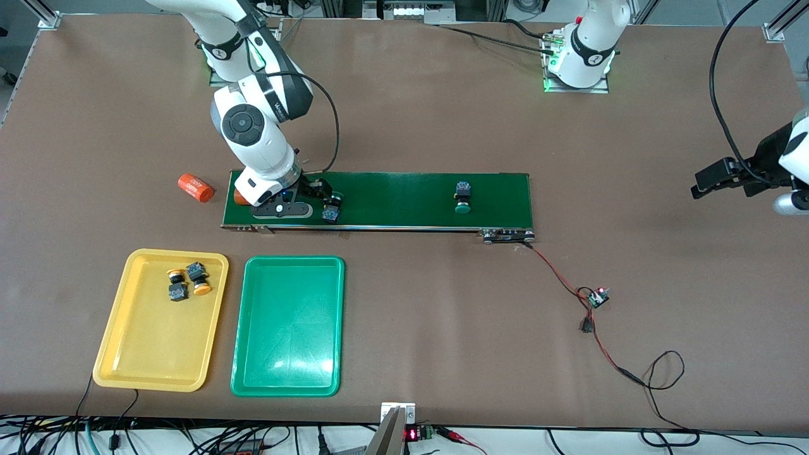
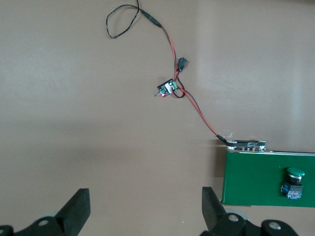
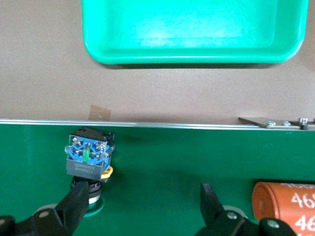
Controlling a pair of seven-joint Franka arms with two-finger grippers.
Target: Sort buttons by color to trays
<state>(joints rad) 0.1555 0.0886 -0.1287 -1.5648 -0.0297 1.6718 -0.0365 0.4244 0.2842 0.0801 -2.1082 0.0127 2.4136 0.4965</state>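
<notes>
We see the right gripper [image 1: 316, 201] low over the conveyor belt [image 1: 404, 189] at the right arm's end, fingers [image 3: 78, 201] spread wide, nothing pinched. One finger sits just beside a green button [image 1: 331, 208] lying on its side on the belt; in the right wrist view its blue body [image 3: 88, 156] faces up and the cap is partly hidden by that finger. We can't tell if they touch.

A 2nd green button [image 1: 463, 196] lies on the belt toward the left arm's end, also seen in the left wrist view [image 2: 293, 183].

Both yellow-orange buttons [image 1: 187, 281] lie in the yellow tray [image 1: 126, 354], close together. The green tray [image 1: 287, 373] sits beside it, nearer the front cam than the belt.

An orange cylinder [image 1: 194, 188] lies on the table just off the belt's end; another [image 3: 285, 206] is on the belt by the right gripper.

The left gripper [image 2: 145, 216] hangs over bare table [image 1: 632, 126] off the belt's end, fingers [image 2: 78, 211] spread, moving.
</notes>
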